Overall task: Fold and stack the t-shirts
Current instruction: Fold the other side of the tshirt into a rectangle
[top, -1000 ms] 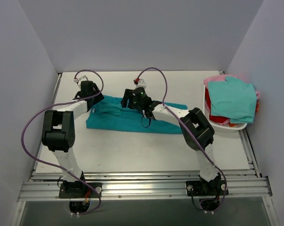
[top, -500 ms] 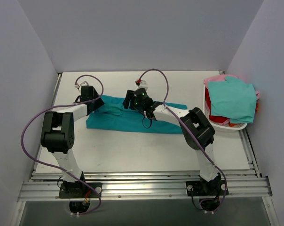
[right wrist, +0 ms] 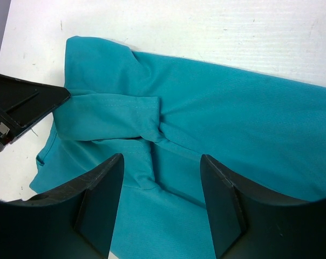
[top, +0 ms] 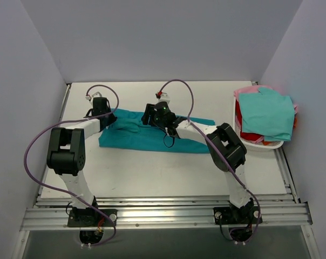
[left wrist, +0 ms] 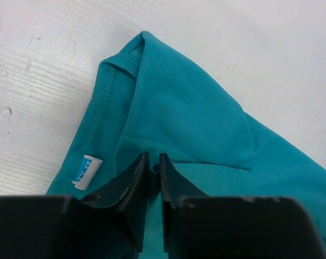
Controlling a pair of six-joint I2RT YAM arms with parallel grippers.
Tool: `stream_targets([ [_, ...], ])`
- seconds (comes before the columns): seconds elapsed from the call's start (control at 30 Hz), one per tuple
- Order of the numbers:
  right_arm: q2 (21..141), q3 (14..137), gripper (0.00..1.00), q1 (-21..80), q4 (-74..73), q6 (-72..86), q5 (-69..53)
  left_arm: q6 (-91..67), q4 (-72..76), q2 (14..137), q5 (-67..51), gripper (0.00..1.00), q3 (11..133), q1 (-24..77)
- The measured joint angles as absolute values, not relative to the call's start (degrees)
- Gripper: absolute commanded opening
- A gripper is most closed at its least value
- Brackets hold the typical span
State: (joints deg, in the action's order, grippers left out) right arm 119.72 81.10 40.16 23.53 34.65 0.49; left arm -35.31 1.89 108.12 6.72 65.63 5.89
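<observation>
A deep teal-blue t-shirt (top: 152,138) lies folded into a long strip across the table's middle. My left gripper (top: 110,120) is at its left end. In the left wrist view the jaws (left wrist: 153,159) are pinched nearly together on a small fold of the cloth (left wrist: 190,118), beside a white size label (left wrist: 87,171). My right gripper (top: 151,116) hovers over the strip's upper middle. Its fingers (right wrist: 162,162) stand wide apart above a bunched sleeve fold (right wrist: 147,124), holding nothing. The left gripper's dark finger (right wrist: 20,105) shows at the left of the right wrist view.
A white basket (top: 260,144) stands at the right edge, holding an aqua-green shirt (top: 268,113) on top of red (top: 245,133) and pink (top: 245,90) ones. Purple cables loop over both arms. Grey walls enclose the table on three sides.
The left gripper's jaws have closed from wide apart onto a fold at the shirt's left end. The right gripper has edged slightly down and to the right and its jaws have narrowed a little.
</observation>
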Motion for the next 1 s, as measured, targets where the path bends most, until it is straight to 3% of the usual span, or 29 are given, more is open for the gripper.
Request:
stream_targets([
  [0.1,119.72,81.1,0.54,40.14,23.53,34.65,0.49,-35.29,1.89,108.12,6.61,0.03,65.82,5.89],
  [0.4,119.72,81.1,0.53,40.14,23.59,34.7,0.49,-34.06,1.91,107.66,6.5,0.02,65.67,5.89],
  [0.8,119.79,81.1,0.52,40.51,23.9,35.73,0.49,-31.59,2.57,96.73,6.52,0.02,56.6,6.7],
  [1.0,119.92,81.1,0.52,41.32,24.03,35.86,0.47,-30.79,2.46,95.0,8.05,0.13,52.21,9.5],
])
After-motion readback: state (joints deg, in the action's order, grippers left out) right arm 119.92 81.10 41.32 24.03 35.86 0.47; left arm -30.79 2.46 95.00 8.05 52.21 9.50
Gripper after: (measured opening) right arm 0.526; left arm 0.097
